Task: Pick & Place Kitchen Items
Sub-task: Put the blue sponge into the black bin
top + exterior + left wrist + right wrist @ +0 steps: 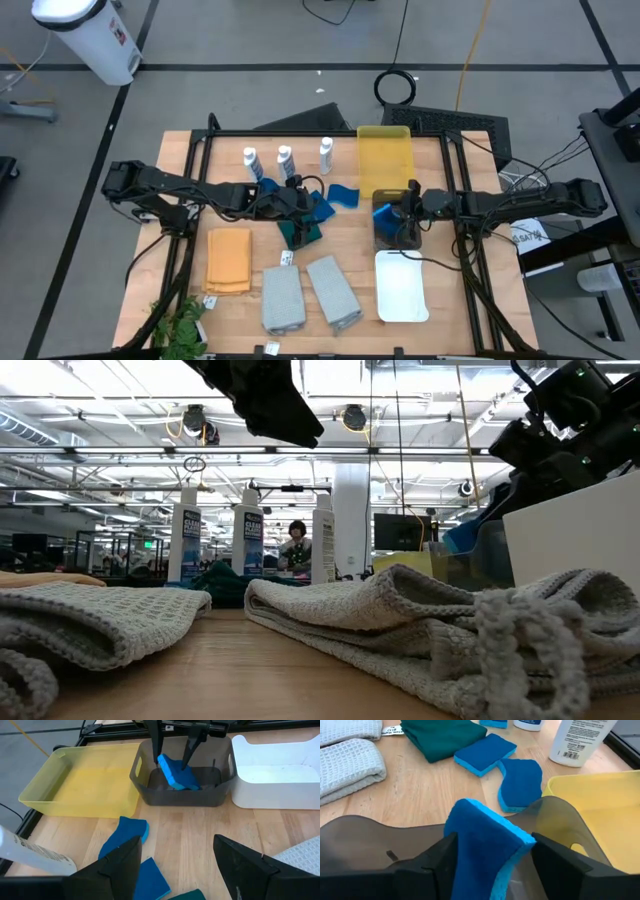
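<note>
The right end effector [490, 851] grips a blue sponge [487, 845] between its fingers and holds it over the dark grey tray [182, 782], so the placing step looks to be in hand; the next move would call for lowering and releasing inside the tray walls. The sponge is thick, bright blue, tilted on edge. The left end effector [175, 865] hangs open near two more sponges [124, 832] lying on the surface beside the dark grey tray.

In the low view the left bottle [189, 532] and the middle bottle [247, 531] each carry a blue label whose top word reads "CLEAN"; the smaller print below, and the print on the bottle [581, 739] seen from the right wrist, is too small to read
</note>
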Motion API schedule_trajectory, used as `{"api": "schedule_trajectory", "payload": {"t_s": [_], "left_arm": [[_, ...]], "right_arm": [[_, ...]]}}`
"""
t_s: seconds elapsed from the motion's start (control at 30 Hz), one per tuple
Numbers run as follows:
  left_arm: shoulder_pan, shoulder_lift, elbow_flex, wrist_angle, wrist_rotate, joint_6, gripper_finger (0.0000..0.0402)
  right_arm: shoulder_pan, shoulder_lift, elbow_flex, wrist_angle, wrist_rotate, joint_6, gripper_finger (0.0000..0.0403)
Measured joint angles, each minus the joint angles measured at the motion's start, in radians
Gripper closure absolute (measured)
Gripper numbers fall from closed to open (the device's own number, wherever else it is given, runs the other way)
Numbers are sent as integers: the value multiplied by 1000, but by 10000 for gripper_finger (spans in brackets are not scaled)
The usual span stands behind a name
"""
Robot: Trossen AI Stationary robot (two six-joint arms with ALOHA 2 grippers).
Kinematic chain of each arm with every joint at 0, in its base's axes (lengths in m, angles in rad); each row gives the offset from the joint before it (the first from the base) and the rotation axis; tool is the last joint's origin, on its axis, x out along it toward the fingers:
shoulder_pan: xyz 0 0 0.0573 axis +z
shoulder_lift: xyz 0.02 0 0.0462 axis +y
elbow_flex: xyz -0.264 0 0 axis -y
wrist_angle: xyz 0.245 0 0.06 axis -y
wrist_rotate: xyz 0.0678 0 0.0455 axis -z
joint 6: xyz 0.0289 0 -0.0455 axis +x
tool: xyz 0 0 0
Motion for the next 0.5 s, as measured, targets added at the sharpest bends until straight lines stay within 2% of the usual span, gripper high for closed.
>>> {"api": "schedule_trajectory", "payload": {"t_s": [0.23,0.5], "left_arm": [[0,0,0,0,0,0,151],[0,0,0,0,0,0,151]], "right_arm": [[0,0,0,39,0,-43,149],[0,0,0,135,2,-117,148]]}}
